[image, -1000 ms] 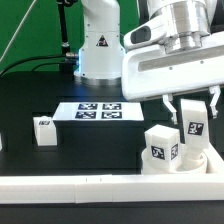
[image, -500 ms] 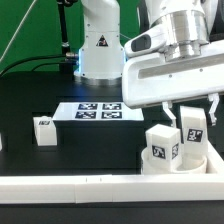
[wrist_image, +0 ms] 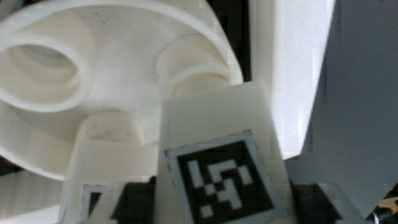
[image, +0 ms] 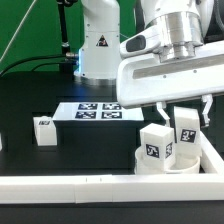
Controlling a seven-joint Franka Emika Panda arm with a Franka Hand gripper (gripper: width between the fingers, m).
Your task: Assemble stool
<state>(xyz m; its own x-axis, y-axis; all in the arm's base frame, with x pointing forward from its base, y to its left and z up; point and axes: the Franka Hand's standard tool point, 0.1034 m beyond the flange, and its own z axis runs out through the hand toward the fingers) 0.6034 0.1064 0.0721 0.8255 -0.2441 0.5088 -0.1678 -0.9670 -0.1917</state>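
**Fig. My hand with one stool leg held over the seat**

My hand (image: pixel 187 118) is starting to open around the held leg (image: pixel 187 130), a small white block whose black-and-white tag faces the camera. My fingers (image: pixel 166 114) flank it, one on each side. The held leg hangs upright over the seat (image: pixel 172 168), the low white ring that lies on the black tabletop (image: pixel 90 150) at the exterior view's near right, close to the long white border wall (image: pixel 70 184). I cannot tell whether the leg's lower end touches the seat.

Just beside it, toward the exterior view's left, the second leg (image: pixel 153 148) stands on the seat with its tag turned outward. The third leg (image: pixel 43 131) stands alone on the tabletop, well apart at the exterior view's left. The marker board (image: pixel 98 111) lies flat farther back, between the third leg and my arm's base (image: pixel 98 45).

In the wrist view the held leg (wrist_image: pixel 222 165) fills the foreground, its tag sharp. The seat (wrist_image: pixel 107 40) shows beyond it as a blurred, round white form.
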